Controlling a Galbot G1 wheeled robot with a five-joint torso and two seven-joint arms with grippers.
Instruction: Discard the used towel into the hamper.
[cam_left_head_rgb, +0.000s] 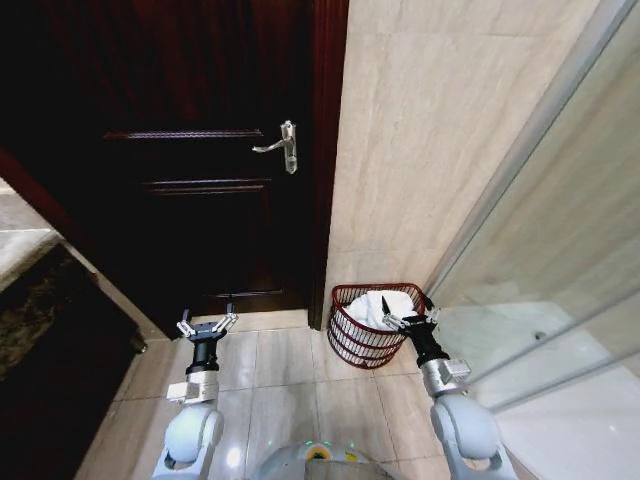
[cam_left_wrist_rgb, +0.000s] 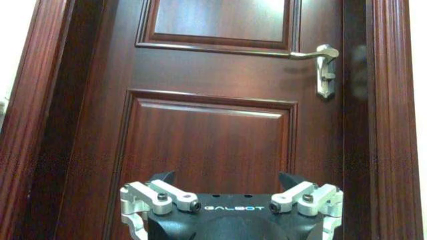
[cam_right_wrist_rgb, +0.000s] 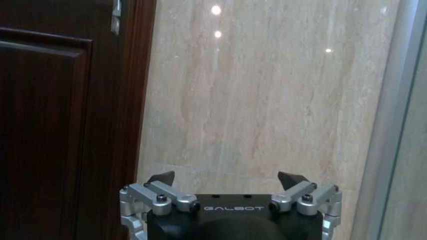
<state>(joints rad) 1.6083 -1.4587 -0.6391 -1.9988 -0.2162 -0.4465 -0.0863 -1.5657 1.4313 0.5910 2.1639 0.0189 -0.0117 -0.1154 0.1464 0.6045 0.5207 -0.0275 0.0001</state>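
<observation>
The hamper (cam_left_head_rgb: 352, 345), a round reddish-brown wire basket, stands on the tiled floor against the beige wall beside the door frame. A white towel (cam_left_head_rgb: 382, 306) lies crumpled inside it. My right gripper (cam_left_head_rgb: 406, 308) is raised in front of the hamper's near right rim, open and holding nothing; its dark fingertips (cam_right_wrist_rgb: 162, 178) face the beige wall. My left gripper (cam_left_head_rgb: 207, 322) is held up to the left, open and bare, facing the dark wooden door (cam_left_wrist_rgb: 213, 135).
The dark door with a silver lever handle (cam_left_head_rgb: 281, 146) is shut. A glass shower partition (cam_left_head_rgb: 540, 260) runs along the right. A dark counter edge (cam_left_head_rgb: 40, 300) sits at the left. Beige floor tiles (cam_left_head_rgb: 290, 370) lie between my arms.
</observation>
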